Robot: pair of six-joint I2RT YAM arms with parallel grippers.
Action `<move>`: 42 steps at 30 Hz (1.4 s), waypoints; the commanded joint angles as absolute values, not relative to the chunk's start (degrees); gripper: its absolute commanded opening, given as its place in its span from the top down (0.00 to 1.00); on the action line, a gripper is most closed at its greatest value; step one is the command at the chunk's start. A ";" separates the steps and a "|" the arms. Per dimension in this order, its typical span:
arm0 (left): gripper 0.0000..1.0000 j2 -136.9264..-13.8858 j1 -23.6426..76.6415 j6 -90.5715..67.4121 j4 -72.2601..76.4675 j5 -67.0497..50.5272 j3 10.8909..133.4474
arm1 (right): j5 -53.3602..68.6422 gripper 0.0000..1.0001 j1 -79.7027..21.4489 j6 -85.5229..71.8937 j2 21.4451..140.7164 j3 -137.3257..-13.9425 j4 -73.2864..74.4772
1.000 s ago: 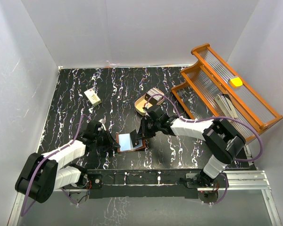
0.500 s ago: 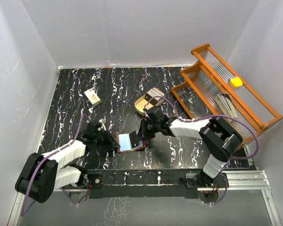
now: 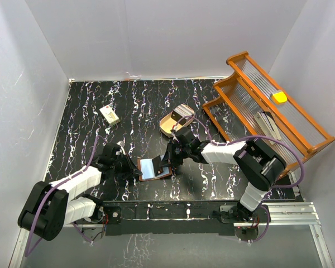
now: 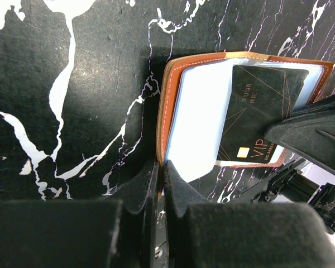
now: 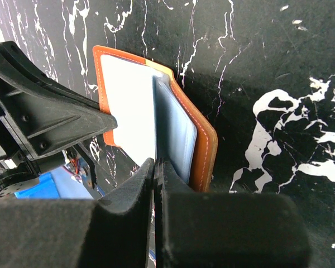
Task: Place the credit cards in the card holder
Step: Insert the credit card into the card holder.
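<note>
The holder (image 3: 154, 168) lies open on the table (image 4: 72, 84), one edge pinched by the left claw (image 4: 161, 178). The right claw (image 5: 156, 173) nips a dark card (image 4: 257, 111) set against the blue lining (image 4: 201, 111) (whether inside a pocket, I cannot tell).

The card holder (image 4: 166, 111) looks like smooth tan leather with pale stitching, and its lining (image 4: 198, 123) is sleek, pale blue. The credit card (image 4: 259, 106) is matt black plastic with fine metallic lines. The table (image 4: 72, 72) is black, marble-patterned and faintly sheeny. At upper right, the rack (image 3: 268, 106) is orange wood with ribbed clear panels.
</note>
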State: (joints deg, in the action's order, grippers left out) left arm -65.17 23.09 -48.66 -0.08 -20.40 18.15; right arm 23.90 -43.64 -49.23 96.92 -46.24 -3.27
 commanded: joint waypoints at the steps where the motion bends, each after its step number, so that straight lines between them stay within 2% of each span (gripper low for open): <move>1: 1.00 -64.95 23.25 -48.49 -2.43 -20.25 17.69 | 25.15 1.00 -43.72 -51.02 97.98 -45.41 -7.65; 15: 1.00 -63.88 23.25 -49.13 -2.16 -20.90 17.01 | 23.08 1.00 -43.74 -53.47 97.24 -43.35 -10.16; 19: 1.00 -63.70 23.21 -49.38 -2.06 -21.07 16.80 | 22.37 0.96 -43.68 -53.37 97.73 -43.24 -10.07; 23: 1.00 -63.63 23.20 -49.66 -1.63 -21.25 16.45 | 21.40 0.85 -43.71 -52.89 97.78 -43.20 -8.72; 26: 1.00 -63.88 23.22 -49.84 -1.37 -21.56 16.19 | 20.14 0.81 -43.70 -52.49 97.35 -42.99 -7.57; 42: 1.00 -64.35 23.28 -50.72 0.44 -22.76 15.75 | 20.36 0.85 -44.06 -51.52 98.50 -44.74 -6.17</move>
